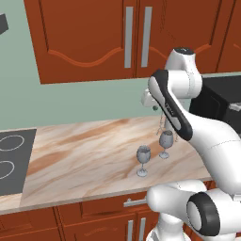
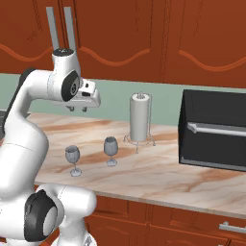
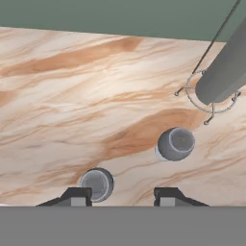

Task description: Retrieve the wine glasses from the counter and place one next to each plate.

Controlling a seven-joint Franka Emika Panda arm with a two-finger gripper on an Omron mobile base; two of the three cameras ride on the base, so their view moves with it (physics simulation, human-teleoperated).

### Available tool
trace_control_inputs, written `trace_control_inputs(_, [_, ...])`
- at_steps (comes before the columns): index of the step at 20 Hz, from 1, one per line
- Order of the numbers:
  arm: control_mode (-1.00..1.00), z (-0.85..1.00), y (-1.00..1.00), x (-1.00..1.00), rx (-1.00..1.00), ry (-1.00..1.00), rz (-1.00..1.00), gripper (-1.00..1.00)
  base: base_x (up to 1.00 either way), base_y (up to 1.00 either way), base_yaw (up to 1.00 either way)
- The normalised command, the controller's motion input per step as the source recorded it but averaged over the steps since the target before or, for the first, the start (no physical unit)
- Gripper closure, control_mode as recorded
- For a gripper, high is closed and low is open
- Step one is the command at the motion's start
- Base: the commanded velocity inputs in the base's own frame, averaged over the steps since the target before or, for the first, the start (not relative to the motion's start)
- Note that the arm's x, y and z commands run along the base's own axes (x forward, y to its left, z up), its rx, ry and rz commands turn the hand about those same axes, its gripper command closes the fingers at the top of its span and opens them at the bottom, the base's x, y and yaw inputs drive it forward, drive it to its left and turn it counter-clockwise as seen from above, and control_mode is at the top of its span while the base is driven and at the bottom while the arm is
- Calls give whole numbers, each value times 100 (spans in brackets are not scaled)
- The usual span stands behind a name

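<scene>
The gripper [image 3: 120,196] is seen with its two dark fingertips [image 3: 77,196] standing apart, a bare gap between them; nothing is held and nothing is touched. It is carried high above the counter [image 2: 158,178], pointing down, as seen in the right base view [image 2: 79,108].

The paper towel holder [image 2: 140,119] is taken as the landmark. It stands upright on its wire base near the back wall. Just beside it, toward the counter's front edge, the nearer wine glass [image 2: 111,150] is found upright on its foot. The second wine glass [image 2: 73,160] is set further from the holder again, and closer to the front edge; the two glasses are near each other but apart. In the hand view the nearer glass [image 3: 175,143] is seen from above just below the holder [image 3: 222,72], while the second glass [image 3: 97,183] lies just beside the left fingertip, partly overlapped by it in the picture though well below it in height.

On the holder's far side from the glasses, a black microwave [image 2: 214,129] is placed close by, closing off that side. Beyond the glasses, away from the holder, a wide bare stretch of marbled stone is left up to a black cooktop [image 1: 12,160]. Wooden wall cabinets [image 1: 94,33] hang above the back wall.
</scene>
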Motion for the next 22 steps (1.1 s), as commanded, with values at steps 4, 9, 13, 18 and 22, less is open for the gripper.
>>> trace_control_inputs(4, [-100, -11, -4, -29, 0, -2, 0, -100, 0, 0, 0])
trace_control_inputs(9, [-100, -34, -17, -64, 0, 0, 0, -100, 0, 0, 0])
trace_control_inputs(13, [-100, -24, -35, -53, 5, 0, -5, -100, 0, 0, 0])
trace_control_inputs(18, [-100, -2, -53, -39, 19, 1, -19, -100, 0, 0, 0])
trace_control_inputs(22, [-100, 0, -53, -40, 31, 9, -30, -100, 0, 0, 0])
